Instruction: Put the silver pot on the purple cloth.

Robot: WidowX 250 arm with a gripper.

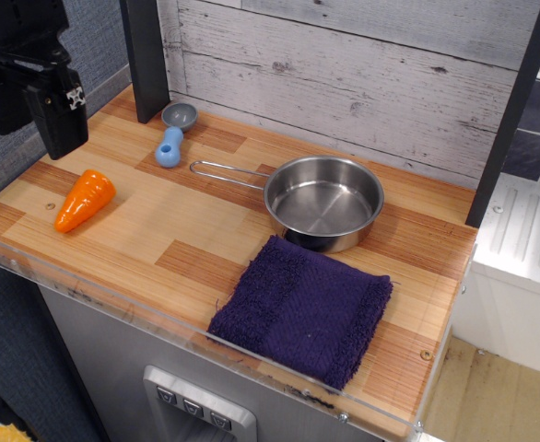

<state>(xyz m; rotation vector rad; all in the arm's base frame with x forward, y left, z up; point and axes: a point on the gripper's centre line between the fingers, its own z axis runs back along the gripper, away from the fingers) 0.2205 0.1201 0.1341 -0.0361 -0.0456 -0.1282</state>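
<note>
The silver pot (325,203) stands upright on the wooden counter, right of centre, with its wire-loop handle (226,172) pointing left. The purple cloth (302,308) lies flat just in front of the pot, its far edge touching or nearly touching the pot's base. My black gripper (53,115) hangs at the far left, above the counter's left edge and well away from pot and cloth. It holds nothing that I can see. Its fingers are open.
An orange toy carrot (84,199) lies at the left. A small grey scoop with a blue handle (172,133) lies at the back near a dark post (146,60). A clear plastic lip (113,299) runs along the front edge. A plank wall (344,74) stands behind.
</note>
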